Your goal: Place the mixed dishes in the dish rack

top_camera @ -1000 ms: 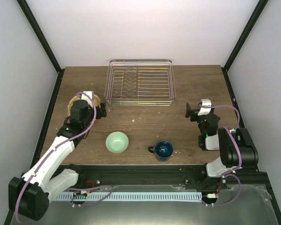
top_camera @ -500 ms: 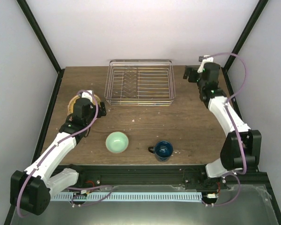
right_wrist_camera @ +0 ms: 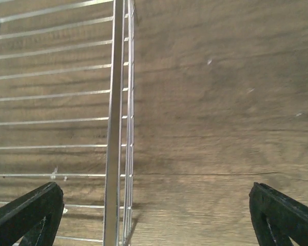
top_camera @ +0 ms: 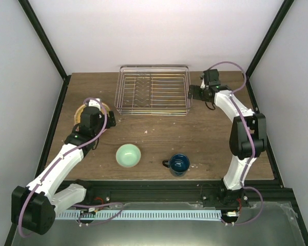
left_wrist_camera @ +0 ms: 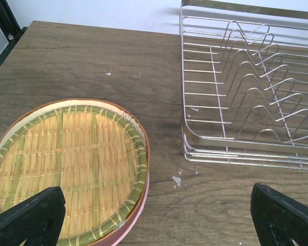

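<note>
Jaws on both arms stand wide apart and hold nothing.

Top view: the rack point(top_camera: 154, 108) sits bare at the table's point(top_camera: 159, 133) 12 o'clock. A stack of plates point(top_camera: 82, 110) lies at 9 o'clock, partly under the left gripper point(top_camera: 109, 121). The bowl point(top_camera: 128, 155) is at 7 o'clock and the mug point(top_camera: 178, 164) near 6 o'clock, both untouched. The right gripper point(top_camera: 192, 93) hangs just beside the rack's 3 o'clock side.

Left wrist view: the left gripper point(left_wrist_camera: 154, 220) hovers between the plates point(left_wrist_camera: 66, 164) at 8 o'clock and the rack point(left_wrist_camera: 231, 149) at 2 o'clock. The rims nest tightly and lie flat. In my judgement a closing grip could catch two plates together, or merely push the stack along the table.

Right wrist view: the right gripper point(right_wrist_camera: 154, 215) straddles the rack's side rail point(right_wrist_camera: 113, 128), which runs from 12 to 6 o'clock. Any descent from here risks striking or snagging the wire and shifting the rack.
</note>
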Tool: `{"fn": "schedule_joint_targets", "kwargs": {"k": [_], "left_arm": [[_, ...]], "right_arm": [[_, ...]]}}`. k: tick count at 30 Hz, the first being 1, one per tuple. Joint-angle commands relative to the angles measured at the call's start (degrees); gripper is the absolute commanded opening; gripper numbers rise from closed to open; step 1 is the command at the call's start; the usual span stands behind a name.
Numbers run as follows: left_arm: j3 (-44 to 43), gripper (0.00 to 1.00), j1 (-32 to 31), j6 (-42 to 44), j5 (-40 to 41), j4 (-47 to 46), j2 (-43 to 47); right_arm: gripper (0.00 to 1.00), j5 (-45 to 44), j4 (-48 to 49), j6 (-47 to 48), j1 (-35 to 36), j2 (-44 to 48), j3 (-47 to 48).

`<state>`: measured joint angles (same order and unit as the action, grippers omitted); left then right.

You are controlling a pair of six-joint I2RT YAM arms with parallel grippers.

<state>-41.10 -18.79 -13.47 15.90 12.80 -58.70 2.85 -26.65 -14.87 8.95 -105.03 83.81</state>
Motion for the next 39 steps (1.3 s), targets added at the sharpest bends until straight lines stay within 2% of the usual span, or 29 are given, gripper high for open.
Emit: {"fn": "schedule_joint_targets", "kwargs": {"k": [1, 9, 29, 39], "left_arm": [[-1.52, 1.0, 0.07, -0.56, 0.53, 0.3, -0.07], [-1.39, 1.0, 0.07, 0.03, 1.13, 0.04, -1.43], [-2.04, 1.0, 0.05, 0.02, 0.53, 0.89, -2.74], [-2.47, 1.0, 0.07, -1.02, -1.15, 0.6, -3.66]], "right_arm": [[1.0, 1.72, -2.06, -1.04, 1.96, -2.99, 4.69], [1.0, -0.76, -4.05, -0.9, 3.54, -7.7, 6.93], [1.0, -15.4, -16.54, 0.02, 2.66, -8.83, 6.68], [1.0, -13.71, -14.94, 2.34, -3.24, 0.22, -4.66]]}}
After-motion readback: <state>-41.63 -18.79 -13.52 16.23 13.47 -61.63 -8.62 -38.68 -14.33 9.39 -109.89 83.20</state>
